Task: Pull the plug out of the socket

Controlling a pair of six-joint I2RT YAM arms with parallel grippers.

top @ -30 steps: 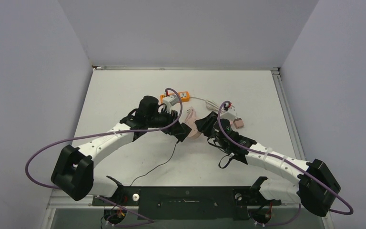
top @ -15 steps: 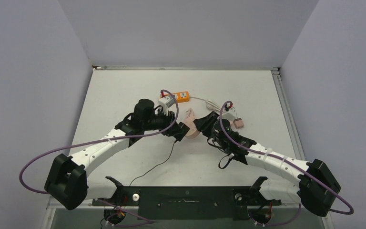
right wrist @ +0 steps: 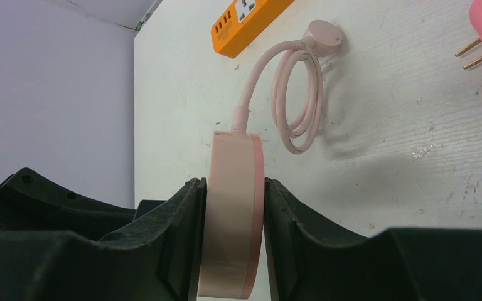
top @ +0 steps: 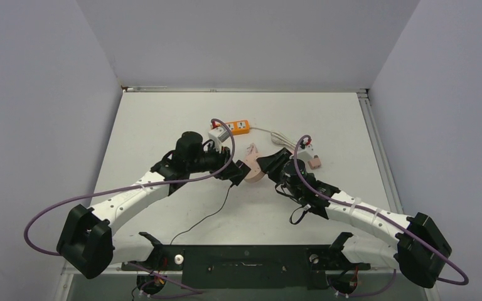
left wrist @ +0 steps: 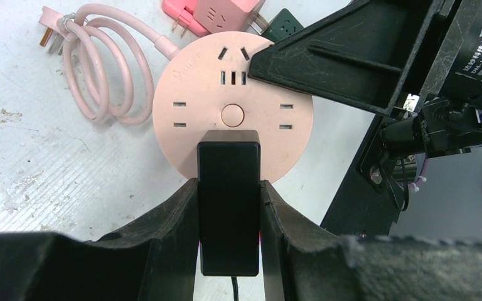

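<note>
The round pink plastic socket disc [left wrist: 232,119] shows a central button and slot pairs on its face. It is held on edge above the middle of the white table [top: 163,119]. The left wrist view shows the left gripper [left wrist: 229,185] clamped on the black rectangular plug [left wrist: 229,213], whose far end meets the socket's face. The right wrist view shows the socket [right wrist: 235,219] edge-on, with the right gripper [right wrist: 233,188] pinching it face and back, and an orange power strip [right wrist: 248,19] beyond.

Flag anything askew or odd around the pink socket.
Nothing spilled or broken. The round pink socket is tipped up off the table, clamped across its flat faces by the right hand, while the left hand grips the black plug. Its pink cord lies loosely coiled, plug end free.
</note>
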